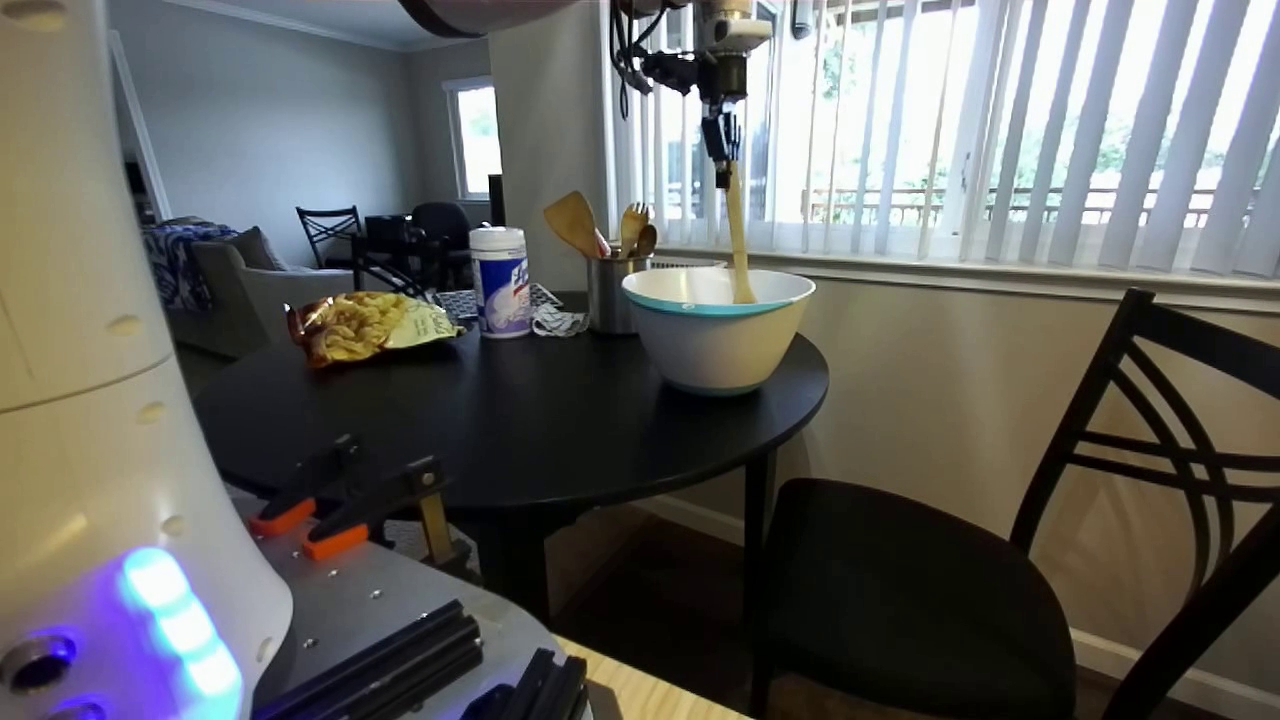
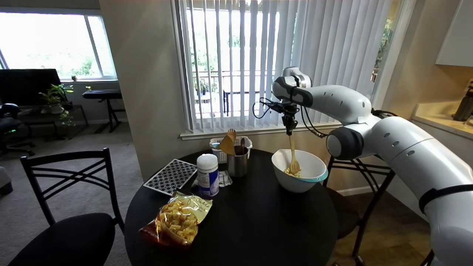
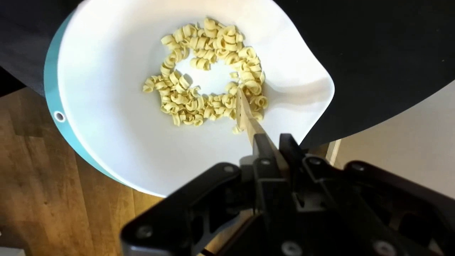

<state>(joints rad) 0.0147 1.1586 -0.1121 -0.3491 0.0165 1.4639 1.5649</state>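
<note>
A long wooden fork [image 3: 245, 113] is pinched by its handle between the fingers of my gripper [image 3: 274, 140]. In an exterior view the gripper [image 2: 289, 131] points down above the bowl, and the fork [image 2: 292, 147] hangs nearly upright with its tines inside. The white bowl [image 3: 106, 142] has a turquoise outer edge and a pouring spout. Curly yellow pasta [image 3: 199, 105] lies on its floor in a rough ring with a bare patch in the middle. The fork's head touches or overlaps the pasta near the spout side; the exact contact cannot be told.
The bowl stands on a round black table [image 2: 258, 229] near its edge. Behind it are a metal holder with wooden utensils [image 1: 612, 300], a white basket [image 2: 221, 157] and a wipes canister [image 1: 500, 285]. A snack bag [image 2: 181, 218] lies farther off. A black chair [image 1: 900, 570] stands alongside.
</note>
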